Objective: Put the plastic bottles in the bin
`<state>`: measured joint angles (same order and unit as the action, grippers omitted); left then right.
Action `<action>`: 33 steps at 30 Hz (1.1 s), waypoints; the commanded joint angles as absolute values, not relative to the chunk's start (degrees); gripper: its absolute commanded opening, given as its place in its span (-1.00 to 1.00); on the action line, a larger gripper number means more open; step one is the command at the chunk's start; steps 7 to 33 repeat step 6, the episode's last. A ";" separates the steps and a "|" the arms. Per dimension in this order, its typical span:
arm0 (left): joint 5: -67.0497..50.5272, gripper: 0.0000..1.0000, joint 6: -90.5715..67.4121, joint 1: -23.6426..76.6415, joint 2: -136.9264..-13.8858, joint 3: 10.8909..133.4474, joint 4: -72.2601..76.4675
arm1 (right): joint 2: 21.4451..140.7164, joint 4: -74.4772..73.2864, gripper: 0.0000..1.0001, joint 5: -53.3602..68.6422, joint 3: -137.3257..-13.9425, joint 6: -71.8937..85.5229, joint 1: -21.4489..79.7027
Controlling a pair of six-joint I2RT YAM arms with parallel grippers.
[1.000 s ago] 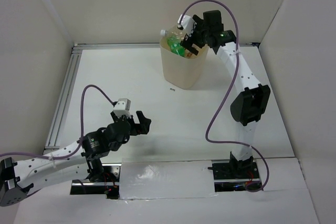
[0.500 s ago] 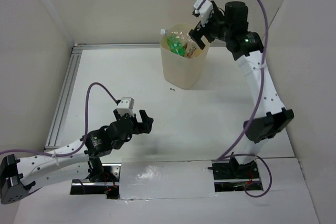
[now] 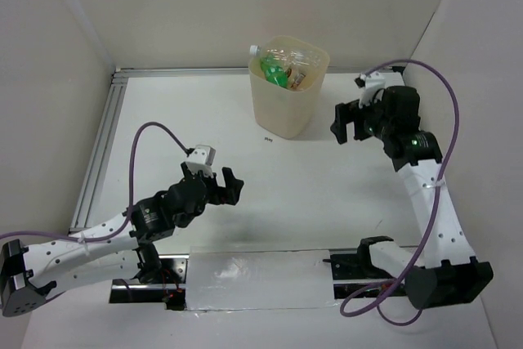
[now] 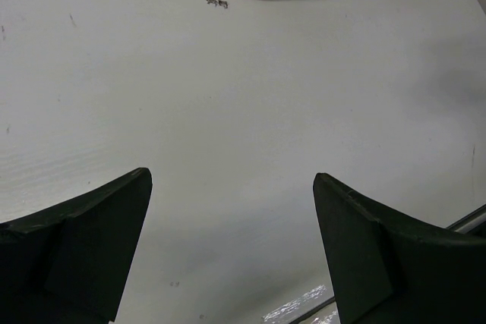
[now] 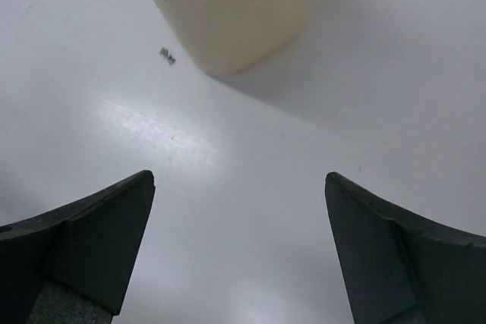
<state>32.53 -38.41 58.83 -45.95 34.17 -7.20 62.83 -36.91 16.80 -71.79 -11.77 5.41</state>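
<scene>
Matte white tabletop (image 3: 286, 194) holds a tapered translucent bin (image 3: 282, 116) of bottles (image 3: 284, 67); left claw (image 4: 231, 184), right claw (image 5: 239, 184) gape empty.

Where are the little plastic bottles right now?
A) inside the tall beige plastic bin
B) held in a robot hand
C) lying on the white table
A: the small plastic bottles sit piled inside the tall translucent beige plastic bin; the left hand and right hand are open and empty.

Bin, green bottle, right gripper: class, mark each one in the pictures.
bin (image 3: 282, 116), top external view, on its front wall.
green bottle (image 3: 274, 75), top external view, on its body inside the bin.
right gripper (image 3: 340, 125), top external view, midway between its open fingertips.
</scene>
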 commanded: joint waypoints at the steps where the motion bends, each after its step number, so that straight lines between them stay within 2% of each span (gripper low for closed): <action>1: 31.65 1.00 -35.86 58.10 -45.88 37.26 -4.66 | 55.21 -38.48 1.00 14.15 -66.56 -4.39 2.91; 6: 29.19 1.00 -35.33 55.47 -47.02 39.19 -6.15 | 45.90 -38.33 1.00 11.87 -58.20 -3.78 1.59; 33: 29.19 1.00 -35.33 55.47 -47.02 39.19 -6.15 | 45.90 -38.33 1.00 11.87 -58.20 -3.78 1.59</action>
